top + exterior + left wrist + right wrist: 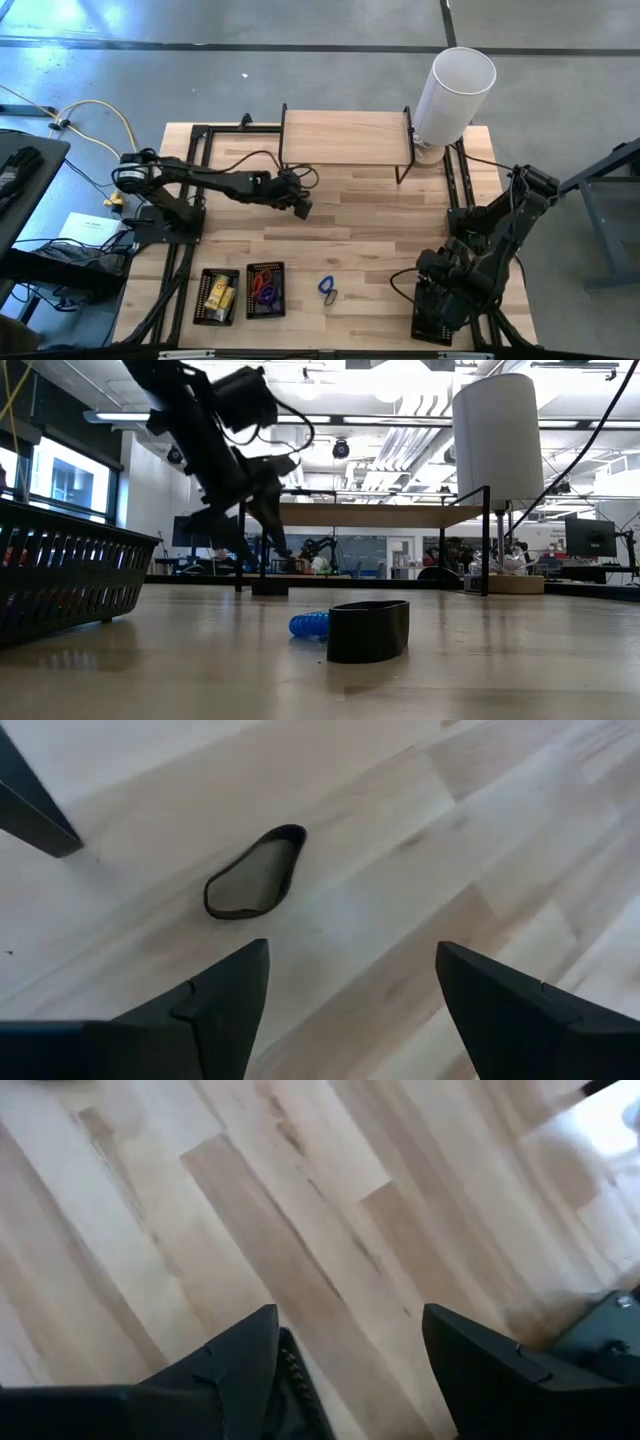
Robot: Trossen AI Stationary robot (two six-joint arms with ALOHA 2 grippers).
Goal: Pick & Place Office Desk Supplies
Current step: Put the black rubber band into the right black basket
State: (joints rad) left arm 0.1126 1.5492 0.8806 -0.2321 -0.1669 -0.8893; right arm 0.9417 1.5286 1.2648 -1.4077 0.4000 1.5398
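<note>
A black loop [252, 876] lies flat on the wooden table, ahead of my left gripper [350, 955], which hangs open above the boards near the shelf's left leg [35, 815], touching nothing. In the high view my left gripper [302, 207] is at the table's middle left. A blue loop [327, 289] lies near the front edge. In the low view the blue loop [308, 624] sits behind a black band [368, 630]. My right gripper [350, 1315] stands open over bare wood at the front right [440, 295].
Two black mesh trays stand at the front left: one [200, 296] holds yellow packets, the other [266, 265] holds purple and orange loops. A low wooden shelf [345, 138] and a tall white cylinder [455, 90] stand at the back. Bare boards lie between the arms.
</note>
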